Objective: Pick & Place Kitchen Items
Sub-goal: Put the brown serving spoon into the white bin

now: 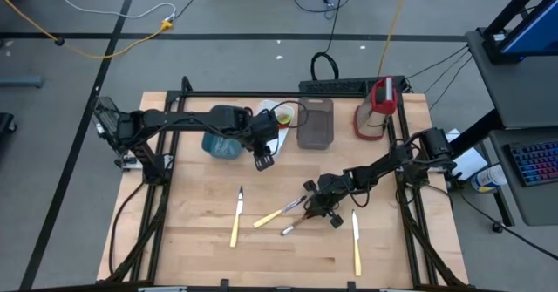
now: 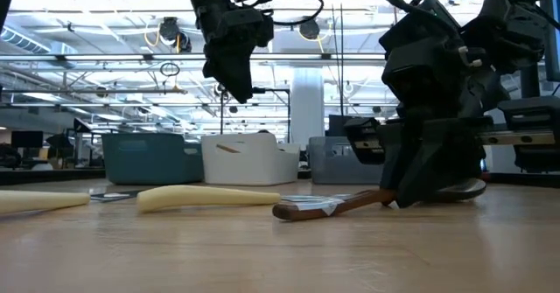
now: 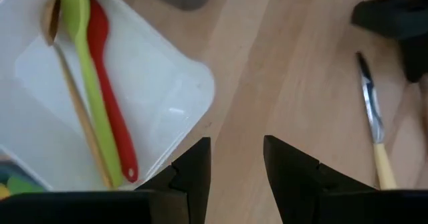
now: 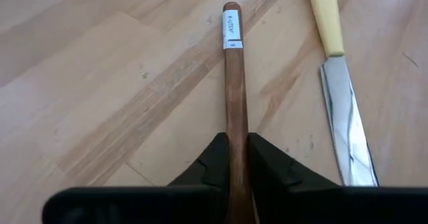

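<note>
A wooden spoon (image 4: 231,83) with a white label at its handle end lies mid-table, and my right gripper (image 1: 319,203) is shut on it. A pale-handled knife (image 4: 338,70) lies beside it. Two more knives (image 1: 236,215) (image 1: 356,240) lie near the front. My left gripper (image 1: 263,159) hangs open above the table, next to the white tray (image 3: 167,97). That tray holds a green spoon (image 3: 87,77), a red spoon (image 3: 110,103) and a wooden one (image 3: 77,110). My right gripper pinches the wooden spoon's handle (image 4: 234,140) between its two fingers, which slant down from the table's right side and lie along the handle. The labelled free end (image 2: 284,211) rests on the table. The bowl end is hidden behind the gripper.
A teal tray (image 1: 222,144), the white tray (image 1: 277,125) and a grey-brown tray (image 1: 316,123) stand in a row at the back. A red-and-white upright object (image 1: 377,100) stands at the back right. Bare wood shows along the near edge.
</note>
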{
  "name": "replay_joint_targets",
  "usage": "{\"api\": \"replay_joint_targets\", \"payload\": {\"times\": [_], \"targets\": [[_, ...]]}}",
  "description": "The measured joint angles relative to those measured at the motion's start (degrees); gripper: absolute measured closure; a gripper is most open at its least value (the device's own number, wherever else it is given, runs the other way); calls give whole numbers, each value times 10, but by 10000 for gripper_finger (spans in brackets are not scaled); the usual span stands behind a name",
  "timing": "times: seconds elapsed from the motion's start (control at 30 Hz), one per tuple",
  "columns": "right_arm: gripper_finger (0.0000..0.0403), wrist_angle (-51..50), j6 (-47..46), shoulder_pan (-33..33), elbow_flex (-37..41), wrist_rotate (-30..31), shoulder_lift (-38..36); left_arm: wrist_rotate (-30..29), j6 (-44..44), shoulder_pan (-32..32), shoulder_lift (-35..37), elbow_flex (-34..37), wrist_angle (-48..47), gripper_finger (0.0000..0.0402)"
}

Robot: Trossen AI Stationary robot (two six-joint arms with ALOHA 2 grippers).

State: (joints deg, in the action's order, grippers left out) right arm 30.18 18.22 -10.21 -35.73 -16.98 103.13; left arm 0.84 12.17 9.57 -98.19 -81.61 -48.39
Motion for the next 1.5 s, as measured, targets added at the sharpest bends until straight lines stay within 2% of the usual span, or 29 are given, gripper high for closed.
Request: {"api": "replay_joint_targets", "payload": {"times": [0.23, 0.33, 0.57, 0.8, 0.93, 1.1, 1.2, 1.4, 1.5], "targets": [[364, -5, -1, 6, 2, 15, -46, 0, -19, -25, 0, 0, 49, 261], [367, -5, 3, 12, 2, 13, -75, 0, -61, -29, 0, 0, 52, 261], [365, -4, -36, 41, 1, 8, -147, -2, -91, -20, 21, 1, 52, 261], [370, -27, -41, 80, 1, 7, -176, -76, -128, -13, 105, 7, 45, 261], [368, -17, -42, 101, 1, 7, -176, -94, -138, -10, 157, 53, 83, 261], [364, -22, -40, 119, 1, 7, -176, -92, -161, -4, 210, 157, 197, 261], [368, -16, -40, 129, 1, 7, -176, -62, -172, -3, 220, 221, 284, 261], [364, -3, -39, 146, 1, 46, -176, 94, -203, -8, 196, 325, 512, 261], [365, 23, -41, 147, 0, 49, -166, 128, -183, -16, 174, 347, 584, 261]]}}
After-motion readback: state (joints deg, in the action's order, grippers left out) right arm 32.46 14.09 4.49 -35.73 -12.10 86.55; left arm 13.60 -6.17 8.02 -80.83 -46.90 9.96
